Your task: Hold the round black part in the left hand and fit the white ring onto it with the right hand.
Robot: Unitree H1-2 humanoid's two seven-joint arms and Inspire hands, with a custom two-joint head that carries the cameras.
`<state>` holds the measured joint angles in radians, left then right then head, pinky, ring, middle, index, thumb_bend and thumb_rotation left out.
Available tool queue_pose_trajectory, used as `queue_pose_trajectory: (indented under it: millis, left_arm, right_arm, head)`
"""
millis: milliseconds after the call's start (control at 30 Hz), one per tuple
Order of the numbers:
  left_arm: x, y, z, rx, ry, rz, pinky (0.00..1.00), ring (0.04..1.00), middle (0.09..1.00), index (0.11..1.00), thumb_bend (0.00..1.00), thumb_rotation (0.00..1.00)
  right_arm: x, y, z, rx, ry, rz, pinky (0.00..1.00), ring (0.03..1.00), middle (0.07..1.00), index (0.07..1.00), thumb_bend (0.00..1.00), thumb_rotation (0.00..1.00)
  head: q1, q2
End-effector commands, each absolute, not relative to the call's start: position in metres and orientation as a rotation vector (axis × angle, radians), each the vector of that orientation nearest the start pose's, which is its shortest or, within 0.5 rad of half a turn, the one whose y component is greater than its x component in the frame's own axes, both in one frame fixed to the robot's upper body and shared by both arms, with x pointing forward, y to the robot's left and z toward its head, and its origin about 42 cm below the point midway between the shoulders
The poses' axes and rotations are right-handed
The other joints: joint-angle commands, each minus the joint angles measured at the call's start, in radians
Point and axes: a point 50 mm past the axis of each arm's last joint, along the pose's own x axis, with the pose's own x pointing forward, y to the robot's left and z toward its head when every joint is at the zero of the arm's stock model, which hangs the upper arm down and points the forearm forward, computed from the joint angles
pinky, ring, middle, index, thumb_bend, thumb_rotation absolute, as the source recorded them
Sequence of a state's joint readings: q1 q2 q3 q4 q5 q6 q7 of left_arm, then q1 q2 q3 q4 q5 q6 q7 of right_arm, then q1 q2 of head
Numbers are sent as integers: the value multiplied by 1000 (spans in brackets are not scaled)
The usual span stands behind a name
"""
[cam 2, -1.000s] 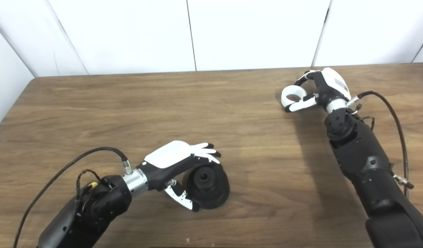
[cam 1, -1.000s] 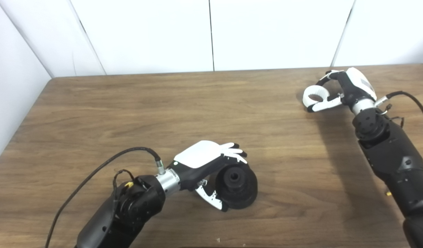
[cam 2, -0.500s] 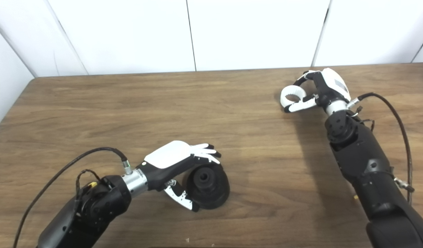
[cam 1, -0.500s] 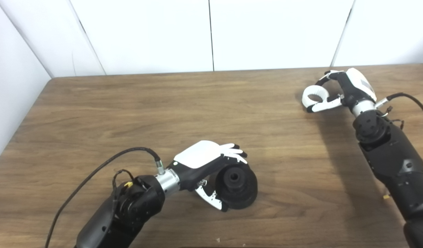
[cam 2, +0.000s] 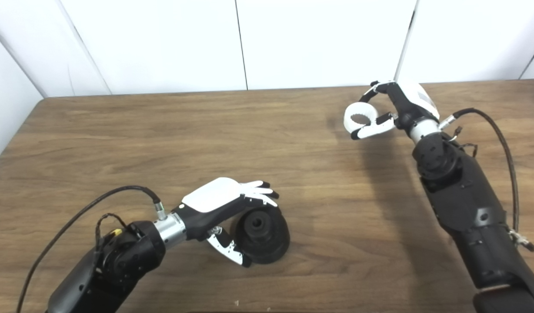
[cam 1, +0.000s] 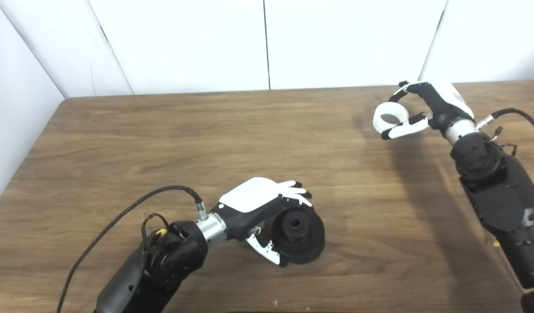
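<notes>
The round black part [cam 1: 298, 235] rests on the wooden table [cam 1: 206, 139] near its front middle, its centre hole facing up and toward me. My left hand [cam 1: 267, 204] is wrapped around it, fingers over its top and thumb under its near side. My right hand [cam 1: 428, 111] is at the back right, shut on the white ring [cam 1: 389, 118], which it holds between fingers and thumb above the table. The ring also shows in the right eye view [cam 2: 361, 116]. The two hands are far apart.
White wall panels [cam 1: 267, 43] stand behind the table's back edge. A black cable [cam 1: 119, 217] trails from my left wrist, and another cable [cam 2: 497, 143] from my right wrist.
My right hand has lifted the white ring off the table and carried it a little to the left. My left hand and the black part have not moved.
</notes>
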<state>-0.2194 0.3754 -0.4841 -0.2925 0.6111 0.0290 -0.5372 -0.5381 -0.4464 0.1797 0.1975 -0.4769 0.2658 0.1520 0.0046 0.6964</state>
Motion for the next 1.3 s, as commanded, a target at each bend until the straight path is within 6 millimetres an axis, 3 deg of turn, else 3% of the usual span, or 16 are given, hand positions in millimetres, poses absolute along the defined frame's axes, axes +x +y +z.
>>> queue_pose_trajectory:
  millis: [0,500,700,1267]
  left_arm:
    - [288,165,165,1115,-222,-938,904,972,914,496,521,77]
    - [289,165,163,1096,-208,-934,915,975,916,496,522,74]
    - [290,163,164,1101,-204,-936,905,979,918,496,521,76]
    - [288,161,163,1085,-217,-927,908,971,914,496,522,74]
  right_arm:
    - [445,-294,267,-979,-107,62,906,949,877,491,523,145]
    - [389,-274,298,-965,-233,146,924,947,876,490,524,144]
    - [369,-270,302,-953,-277,169,919,946,881,491,523,148]
    - [303,-236,318,-953,-372,311,873,959,892,490,523,144]
  head:
    - [1,1]
    - [3,10]
    - [4,9]
    - [14,15]
